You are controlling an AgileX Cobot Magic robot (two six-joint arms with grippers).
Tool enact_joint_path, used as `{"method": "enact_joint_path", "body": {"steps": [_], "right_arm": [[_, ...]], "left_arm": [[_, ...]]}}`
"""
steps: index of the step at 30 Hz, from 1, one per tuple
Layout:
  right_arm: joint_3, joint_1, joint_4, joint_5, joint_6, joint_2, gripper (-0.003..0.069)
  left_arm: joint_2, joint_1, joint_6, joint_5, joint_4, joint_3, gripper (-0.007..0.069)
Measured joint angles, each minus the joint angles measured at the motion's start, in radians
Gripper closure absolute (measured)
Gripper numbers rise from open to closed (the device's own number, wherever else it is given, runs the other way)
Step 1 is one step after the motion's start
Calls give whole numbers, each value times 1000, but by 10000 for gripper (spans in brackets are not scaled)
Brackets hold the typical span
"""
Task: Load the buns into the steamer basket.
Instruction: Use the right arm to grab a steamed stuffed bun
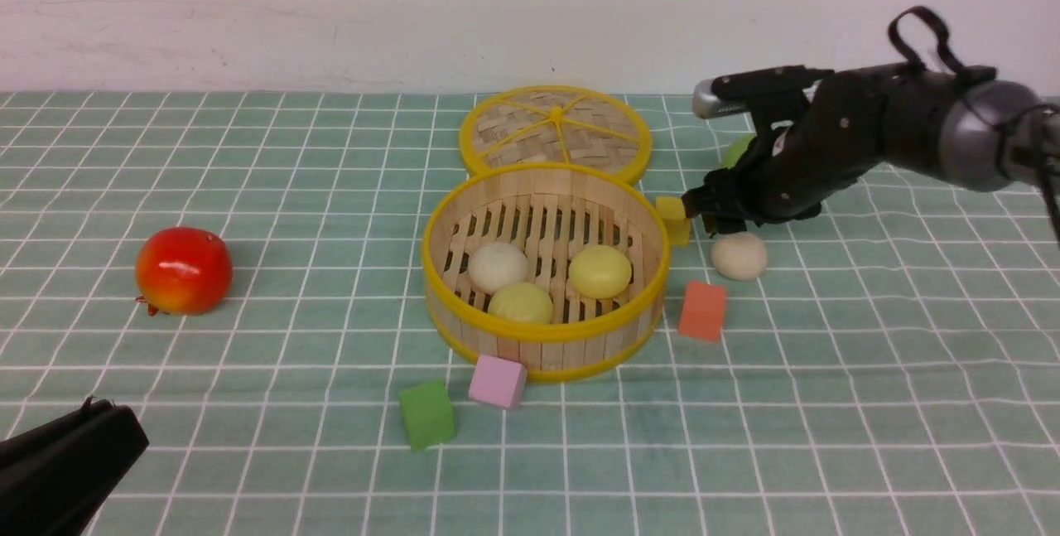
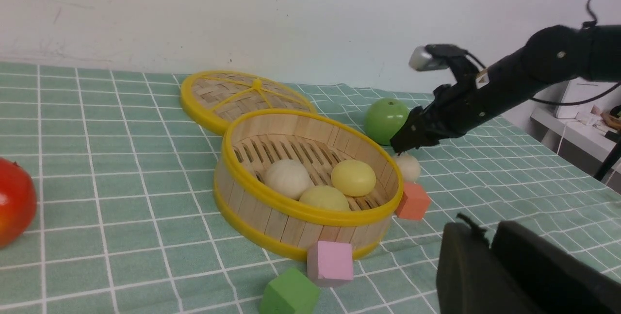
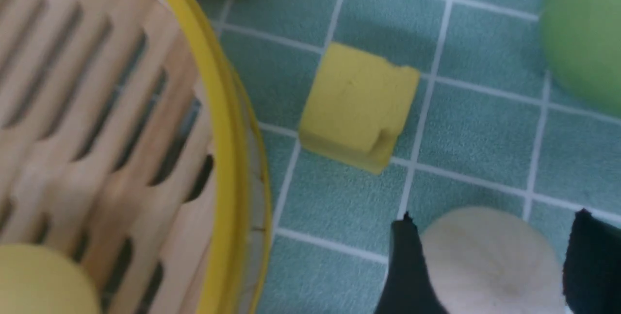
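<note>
Three down: one cream and two pale yellow domed buns [image 1: 599, 271] sit inside the round slatted bamboo steamer basket [image 1: 542, 345]. The last cream bun [image 1: 739, 256] lies on the green checked cloth [image 1: 828, 403], just right of it. Reaching in low, the black right gripper [image 3: 492, 222] straddles it, spread, not yet clamped, I'd judge. The left gripper [image 1: 70, 457] sits near-left, closed, empty.

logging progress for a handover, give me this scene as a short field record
basket: round bamboo steamer basket, open; flat woven lid lies behind it
inside: one cream bun, two pale yellow buns
outside: one cream domed bun on the green checked cloth, right of the basket
right gripper: open, fingers either side of the outside bun
left gripper: away from the basket, nothing seen in it
remaining: one bun
</note>
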Motion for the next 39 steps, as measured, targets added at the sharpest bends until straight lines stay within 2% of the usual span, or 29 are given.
{"method": "enact_joint_path", "body": {"steps": [11,19,24,32,39], "right_arm": [[-7,-4,-13,17,0,10,239],[-7,-30,-9,20,59,9,239],[-7,-30,-9,23,63,9,293],[-7,-30,0,36,64,11,463],[-7,-30,12,44,54,24,484]], "left_arm": [[0,0,0,0,0,0,540],[0,0,0,0,0,0,533],[0,0,0,0,0,0,530],[0,0,0,0,0,0,529],[0,0,0,0,0,0,529]]}}
